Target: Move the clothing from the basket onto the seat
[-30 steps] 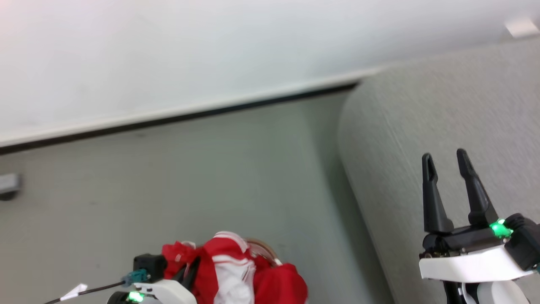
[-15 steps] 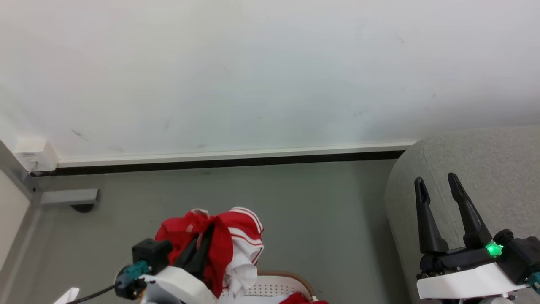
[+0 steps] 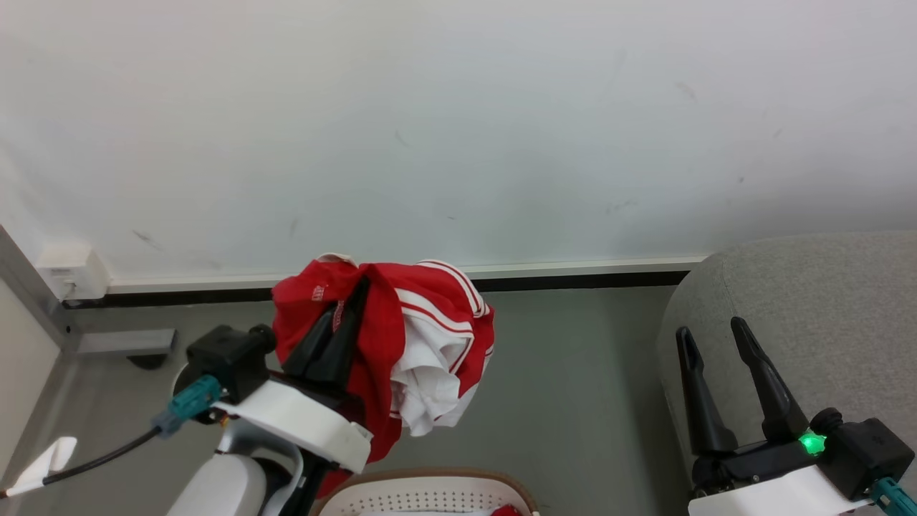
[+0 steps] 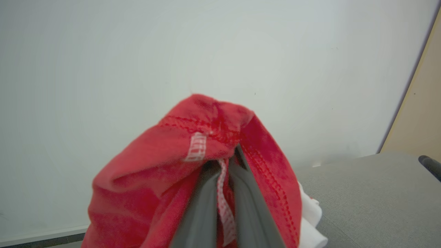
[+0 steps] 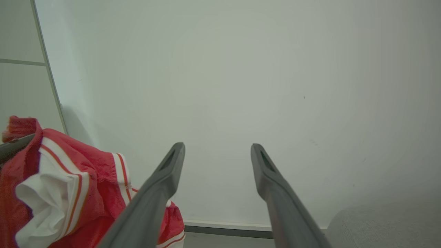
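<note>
- Tightly, the fingers of the left gripper [image 3: 360, 288] are pressed together on a fold of the clothing [image 3: 437, 344]. In the left wrist view a strip of red-white trim [image 4: 224, 206] is seen pinched between them.
- Compared with half a second ago, the bundle is carried higher. The bulk of the red and white jersey is now hung above the basket [image 3: 423, 474]. Whether its lowest tail beside the arm touches the tan rim cannot be told.
- A small patch of red [image 3: 506, 510] is seen inside the basket, so a second garment is judged to be left there.
- As before, the right gripper [image 3: 709, 331] is held spread wide with nothing between its fingers. It is seen against the rounded edge of the seat [image 3: 809, 287].
- The seat is found well to the right of the held jersey, with bare floor [image 3: 573, 373] between them.
- The view itself is shifted from a second ago, so part of the apparent change is owed to the camera.
- The lift is judged to be nearly done. A handover of the jersey to the right gripper is called for next, followed by a return for what remains.
</note>
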{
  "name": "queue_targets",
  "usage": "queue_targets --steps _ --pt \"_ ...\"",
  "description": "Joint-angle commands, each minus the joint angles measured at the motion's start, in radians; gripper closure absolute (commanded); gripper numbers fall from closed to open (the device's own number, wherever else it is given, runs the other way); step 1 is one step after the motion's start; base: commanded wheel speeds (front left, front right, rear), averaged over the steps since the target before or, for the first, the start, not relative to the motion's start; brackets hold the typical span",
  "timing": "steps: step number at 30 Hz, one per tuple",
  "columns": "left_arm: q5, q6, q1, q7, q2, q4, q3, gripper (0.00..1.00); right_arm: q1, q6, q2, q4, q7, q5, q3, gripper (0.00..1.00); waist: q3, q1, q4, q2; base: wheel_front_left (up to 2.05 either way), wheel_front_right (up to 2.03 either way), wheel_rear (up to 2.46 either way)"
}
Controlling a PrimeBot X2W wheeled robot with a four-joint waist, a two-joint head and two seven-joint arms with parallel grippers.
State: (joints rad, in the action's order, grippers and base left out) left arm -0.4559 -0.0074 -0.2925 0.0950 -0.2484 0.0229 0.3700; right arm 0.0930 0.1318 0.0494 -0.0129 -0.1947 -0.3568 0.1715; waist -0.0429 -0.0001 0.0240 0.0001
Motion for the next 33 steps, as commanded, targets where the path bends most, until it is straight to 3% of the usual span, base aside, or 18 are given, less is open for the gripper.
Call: queue_targets --steps 1,11,19,26,33 --pt "-0.001 0.007 -0.011 -0.012 -0.01 -0.026 -0.004 1.0 -0.016 -0.002 0.002 0.003 -0.002 -0.003 0.005 0.0 0.001 0.0001 -0.003 -0.0001 0.0 0.0 0.0" --pt "0.0 0.025 -0.004 -0.037 -0.009 -0.078 0.007 1.0 -0.005 -0.002 0.002 0.023 0.006 -0.001 0.061 0.0 0.003 0.0001 -0.012 -0.0001 0.0 0.0 0.0" --pt "-0.001 0.019 0.001 -0.037 -0.005 -0.07 0.028 1.0 0.018 -0.002 0.001 0.054 0.03 -0.018 0.21 0.0 -0.003 0.0001 0.002 -0.0001 0.0 0.0 0.0" --pt "0.011 -0.008 -0.021 -0.044 0.016 -0.045 0.086 1.0 0.089 -0.002 0.027 0.16 0.103 -0.085 0.412 0.0 -0.011 0.0001 0.05 -0.0001 0.0 0.0 0.0" --pt "0.02 -0.034 -0.034 -0.044 0.056 -0.015 0.151 1.0 0.15 -0.002 0.014 0.28 0.091 -0.15 0.457 0.0 -0.03 0.0001 0.121 -0.0001 0.0 0.0 0.0"
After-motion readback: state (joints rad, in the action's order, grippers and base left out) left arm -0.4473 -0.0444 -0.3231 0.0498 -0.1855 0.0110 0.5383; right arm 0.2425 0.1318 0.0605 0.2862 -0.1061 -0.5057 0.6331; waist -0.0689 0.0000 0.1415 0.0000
